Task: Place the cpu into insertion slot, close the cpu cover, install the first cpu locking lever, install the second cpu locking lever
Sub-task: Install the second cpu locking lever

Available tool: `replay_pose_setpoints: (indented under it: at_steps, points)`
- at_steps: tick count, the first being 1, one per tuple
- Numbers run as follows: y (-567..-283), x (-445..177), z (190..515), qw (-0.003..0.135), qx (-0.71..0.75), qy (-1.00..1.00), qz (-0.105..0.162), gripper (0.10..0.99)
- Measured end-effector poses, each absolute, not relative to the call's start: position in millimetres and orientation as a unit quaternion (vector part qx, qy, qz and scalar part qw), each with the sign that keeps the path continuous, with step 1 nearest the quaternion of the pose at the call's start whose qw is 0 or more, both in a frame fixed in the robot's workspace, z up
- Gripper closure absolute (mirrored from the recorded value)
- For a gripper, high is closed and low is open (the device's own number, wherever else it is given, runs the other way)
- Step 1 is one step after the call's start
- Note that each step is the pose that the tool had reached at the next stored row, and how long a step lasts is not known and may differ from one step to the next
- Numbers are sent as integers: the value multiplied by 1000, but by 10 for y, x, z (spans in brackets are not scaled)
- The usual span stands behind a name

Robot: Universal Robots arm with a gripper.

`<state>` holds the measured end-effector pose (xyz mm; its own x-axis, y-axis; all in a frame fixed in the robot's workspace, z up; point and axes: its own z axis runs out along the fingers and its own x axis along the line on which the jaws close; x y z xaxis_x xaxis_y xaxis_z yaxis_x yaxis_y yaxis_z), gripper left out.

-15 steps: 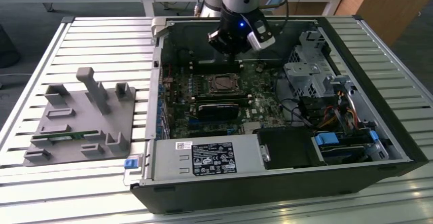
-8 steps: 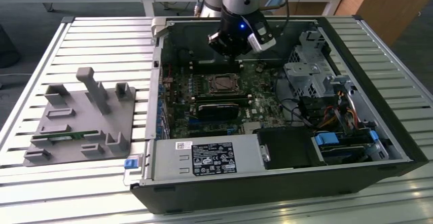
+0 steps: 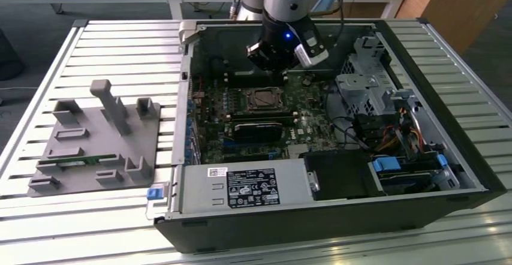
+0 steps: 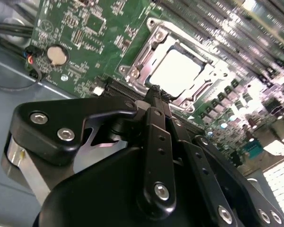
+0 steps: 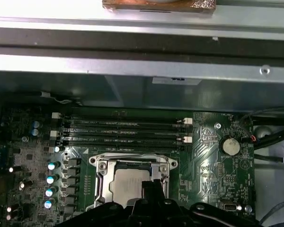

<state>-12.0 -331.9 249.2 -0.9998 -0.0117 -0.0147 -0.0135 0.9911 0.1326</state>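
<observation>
While the gripper (image 4: pixel 154 92), fingers pressed together and empty, hovers at the rim of the cpu cover (image 4: pixel 144 52), a skewed push could scrape the cpu (image 4: pixel 177 71).

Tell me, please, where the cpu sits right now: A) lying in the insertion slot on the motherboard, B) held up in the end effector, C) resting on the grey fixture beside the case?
A: in both wrist views the silvery cpu lies flat within the insertion slot, framed by its metal rim, with the end effector just at its edge.
</observation>
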Motion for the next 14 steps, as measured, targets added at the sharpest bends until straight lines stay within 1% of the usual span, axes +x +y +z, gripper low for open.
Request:
replay_pose_setpoints:
  at_steps: [10,14]
  points:
    - [-3507,-120,2478,6,-6,998,65,980]
    - [-3548,-120,2457,4,-6,998,65,980]
